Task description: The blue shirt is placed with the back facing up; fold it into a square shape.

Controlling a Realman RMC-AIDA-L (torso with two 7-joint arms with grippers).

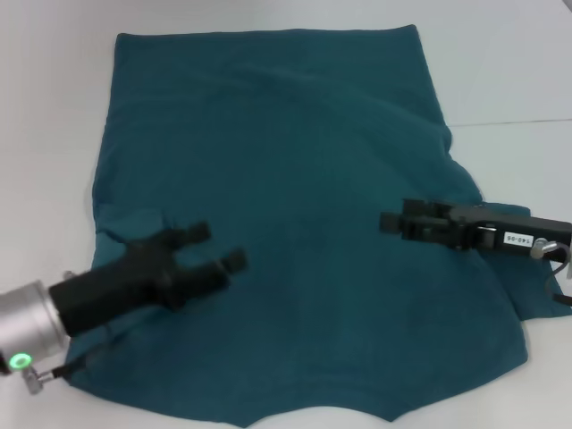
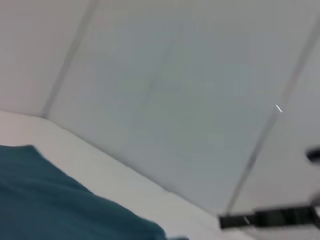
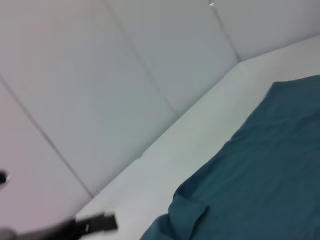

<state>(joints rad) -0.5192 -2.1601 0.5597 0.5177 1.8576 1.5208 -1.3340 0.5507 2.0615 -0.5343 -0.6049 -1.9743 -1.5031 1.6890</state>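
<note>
The blue shirt (image 1: 286, 179) lies spread flat on the white table (image 1: 509, 71), filling most of the head view, with small creases at its left and right edges. My left gripper (image 1: 214, 248) is open and empty, hovering over the shirt's near left part, fingers pointing right and away. My right gripper (image 1: 391, 222) is over the shirt's right part, pointing left. The shirt also shows in the left wrist view (image 2: 50, 205) and in the right wrist view (image 3: 260, 175).
White table surface (image 1: 54, 107) surrounds the shirt on the left, far and right sides. A table seam line (image 1: 518, 121) runs at the right. Pale wall panels (image 2: 175, 90) fill both wrist views. A cable (image 1: 559, 268) hangs by the right arm.
</note>
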